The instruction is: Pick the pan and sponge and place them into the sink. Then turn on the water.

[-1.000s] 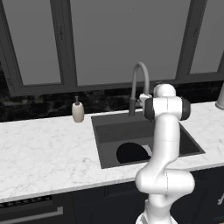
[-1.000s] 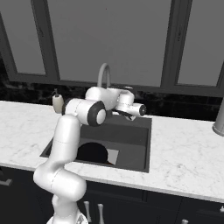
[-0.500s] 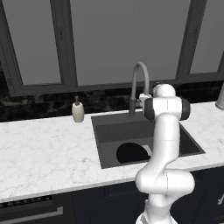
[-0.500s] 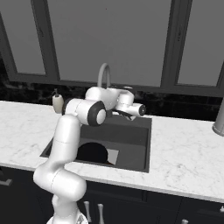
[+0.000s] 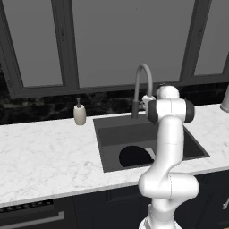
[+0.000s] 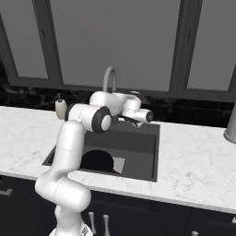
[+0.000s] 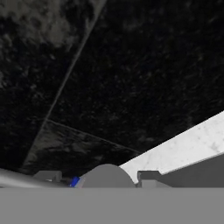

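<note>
Lying in the sink (image 5: 112,132), the pan (image 5: 135,156) shows no readable writing; the pincer's (image 6: 120,118) state is unclear.

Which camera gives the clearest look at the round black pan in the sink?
The left base view: the round black pan lies mostly unobstructed in the dark grey sink. In the right base view the pan is partly behind the white arm. The hand view faces the dark backsplash.

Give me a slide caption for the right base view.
White arm reaching over the sink toward the faucet, with the pan already lying in the basin.
</note>
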Controlling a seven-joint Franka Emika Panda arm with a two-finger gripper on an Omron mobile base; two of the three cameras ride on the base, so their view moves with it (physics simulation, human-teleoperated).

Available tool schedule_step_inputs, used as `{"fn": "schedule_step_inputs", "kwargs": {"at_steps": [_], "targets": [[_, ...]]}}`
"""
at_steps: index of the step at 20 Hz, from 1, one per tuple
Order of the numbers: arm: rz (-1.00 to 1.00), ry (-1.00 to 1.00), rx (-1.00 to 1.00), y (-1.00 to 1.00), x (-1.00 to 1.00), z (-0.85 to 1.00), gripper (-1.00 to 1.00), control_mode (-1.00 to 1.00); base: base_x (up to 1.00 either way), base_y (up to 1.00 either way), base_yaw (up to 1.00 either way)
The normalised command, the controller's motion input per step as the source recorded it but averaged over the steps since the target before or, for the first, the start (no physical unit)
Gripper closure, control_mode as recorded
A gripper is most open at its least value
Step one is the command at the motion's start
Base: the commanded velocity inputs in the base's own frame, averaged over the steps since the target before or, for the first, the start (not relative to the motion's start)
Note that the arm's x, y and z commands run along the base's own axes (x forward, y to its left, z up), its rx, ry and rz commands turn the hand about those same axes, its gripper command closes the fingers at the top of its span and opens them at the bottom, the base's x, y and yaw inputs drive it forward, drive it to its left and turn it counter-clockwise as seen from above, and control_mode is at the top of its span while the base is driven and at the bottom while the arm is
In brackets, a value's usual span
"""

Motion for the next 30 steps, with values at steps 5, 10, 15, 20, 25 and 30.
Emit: {"fn": "schedule_step_inputs", "kwargs": {"at_steps": [5, 10, 15, 20, 25, 30], "targets": [[-0.02, 0.0, 0.29, -0.09, 0.01, -0.02, 1.0, -1.0, 0.0, 0.0, 0.0], [-0.1, 0.01, 0.21, -0.11, 0.06, -0.06, 1.0, -1.0, 0.0, 0.0, 0.0], [-0.11, 0.06, 0.2, -0.12, 0.1, -0.04, 1.0, -1.0, 0.0, 0.0, 0.0], [-0.07, 0.1, 0.2, -0.14, 0.03, -0.1, 1.0, -1.0, 0.0, 0.0, 0.0], [-0.01, 0.13, 0.2, -0.12, 0.03, -0.13, 1.0, -1.0, 0.0, 0.0, 0.0], [0.0, 0.14, 0.19, -0.14, 0.01, -0.13, 1.0, -1.0, 0.0, 0.0, 0.0]]}}
